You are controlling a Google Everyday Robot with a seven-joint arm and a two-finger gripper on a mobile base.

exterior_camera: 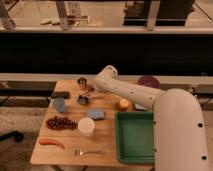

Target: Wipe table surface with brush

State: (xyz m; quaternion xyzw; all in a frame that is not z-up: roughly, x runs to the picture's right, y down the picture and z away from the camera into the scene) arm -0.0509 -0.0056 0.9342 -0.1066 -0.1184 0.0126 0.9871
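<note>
Hand: your gripper (89,95) is at the table's (105,137) back left, clamped shut on the brush (82,100) handle | Brush: head held low against the wood, ready to sweep | Near: cup (81,82) just behind.

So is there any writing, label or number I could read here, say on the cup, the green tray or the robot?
None: no word, label, brand or number can be read anywhere.
The white cup, green tray and white arm look plain.
The gripper sits low over the table surface, shut on the brush.
</note>
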